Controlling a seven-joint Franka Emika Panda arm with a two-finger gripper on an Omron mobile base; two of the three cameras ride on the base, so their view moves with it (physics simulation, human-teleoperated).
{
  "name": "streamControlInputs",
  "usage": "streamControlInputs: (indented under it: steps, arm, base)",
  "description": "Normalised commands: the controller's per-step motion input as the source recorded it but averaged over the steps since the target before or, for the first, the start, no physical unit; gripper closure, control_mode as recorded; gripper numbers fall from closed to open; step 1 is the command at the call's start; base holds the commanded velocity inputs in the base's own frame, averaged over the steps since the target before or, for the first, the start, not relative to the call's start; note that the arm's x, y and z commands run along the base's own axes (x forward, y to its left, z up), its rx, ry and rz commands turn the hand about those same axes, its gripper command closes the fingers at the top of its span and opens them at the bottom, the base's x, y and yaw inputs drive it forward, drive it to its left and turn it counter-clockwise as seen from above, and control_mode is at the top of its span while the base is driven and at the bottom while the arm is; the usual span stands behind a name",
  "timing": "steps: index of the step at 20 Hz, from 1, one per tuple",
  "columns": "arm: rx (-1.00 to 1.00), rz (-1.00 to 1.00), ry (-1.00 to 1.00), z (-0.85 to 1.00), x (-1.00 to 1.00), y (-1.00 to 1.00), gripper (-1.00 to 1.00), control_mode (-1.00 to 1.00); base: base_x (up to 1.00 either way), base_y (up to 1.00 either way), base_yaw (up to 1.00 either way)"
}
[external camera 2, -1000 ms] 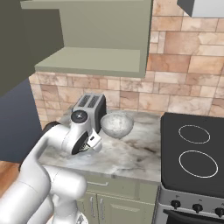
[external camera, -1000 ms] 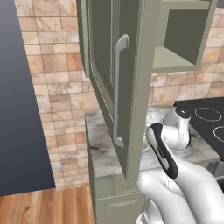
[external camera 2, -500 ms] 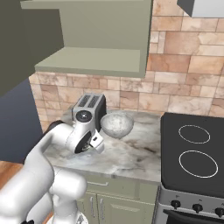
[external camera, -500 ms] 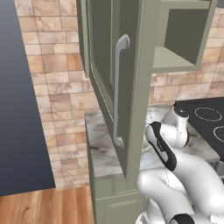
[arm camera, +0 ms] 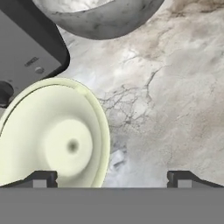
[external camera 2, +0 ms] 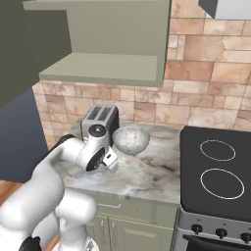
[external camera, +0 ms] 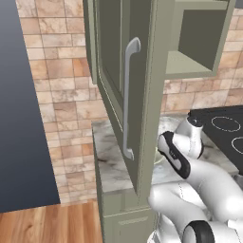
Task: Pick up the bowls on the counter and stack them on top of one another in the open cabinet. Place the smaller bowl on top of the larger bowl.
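I have the gripper (arm camera: 112,177) low over the counter (external camera 2: 147,171), its fingers spread wide with nothing in their grip. In the hand view the left fingertip (arm camera: 41,178) sits over the inside of the smaller bowl (arm camera: 54,138), pale cream-green and shallow, open side up; the right fingertip is over bare marble. I can't tell whether the fingertip touches the bowl.

The larger bowl (external camera 2: 131,139), grey-silver, stands on the counter just beside the toaster (external camera 2: 100,120), between it and the stovetop (external camera 2: 215,171), toward the back edge by the brick wall. In the hand view its rounded wall (arm camera: 98,17) is at the top, near the smaller bowl but apart from it, with the toaster's dark corner (arm camera: 26,52) touching or nearly touching the smaller bowl's rim.

The open cabinet (external camera 2: 105,66) hangs above this part of the counter, and its shelf is bare. From the left base view its door (external camera: 121,90) stands swung out, long silver handle (external camera: 128,99) facing me, hiding much of the counter behind it
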Motion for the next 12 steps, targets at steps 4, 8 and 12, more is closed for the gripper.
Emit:
streamControlInputs:
  steps: [4, 8, 12]
  arm:
    - [0.00, 0.01, 0.00, -0.37, 0.06, 0.17, -1.00, -1.00]
    - [0.00, 0.03, 0.00, -0.37, 0.13, 0.17, -1.00, -1.00]
    - [0.00, 0.04, 0.00, -0.38, 0.10, 0.08, -1.00, -1.00]
  base:
    - [0.00, 0.00, 0.00]
    - [0.00, 0.00, 0.00]
    - [0.00, 0.00, 0.00]
